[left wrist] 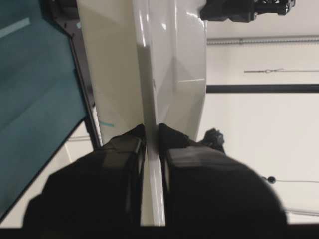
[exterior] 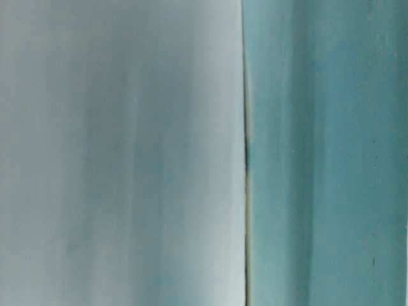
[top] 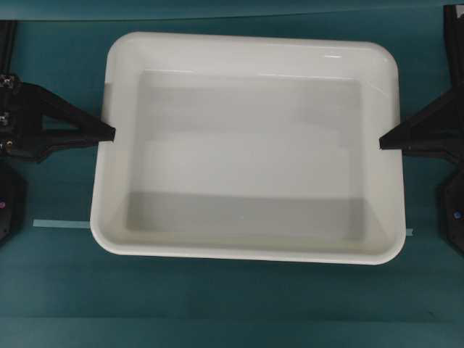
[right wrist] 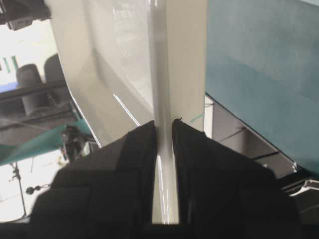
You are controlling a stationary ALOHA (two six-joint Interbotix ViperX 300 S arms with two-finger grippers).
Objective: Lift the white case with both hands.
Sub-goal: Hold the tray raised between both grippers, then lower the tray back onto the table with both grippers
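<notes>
The white case (top: 246, 45) is a large shallow tray that fills the middle of the overhead view. My left gripper (top: 109, 135) is shut on its left rim, and my right gripper (top: 384, 142) is shut on its right rim. In the left wrist view the black fingers (left wrist: 124, 149) pinch the thin white rim (left wrist: 149, 74) between them. In the right wrist view the gripper (right wrist: 164, 124) pinches the rim (right wrist: 159, 59) the same way. The case looks level and appears held above the teal table.
A thin pale tape strip (top: 61, 224) lies on the teal table (top: 232, 312) and runs under the case. The table-level view is blurred: a pale surface (exterior: 121, 153) fills its left, teal its right. Black arm frames stand at both sides.
</notes>
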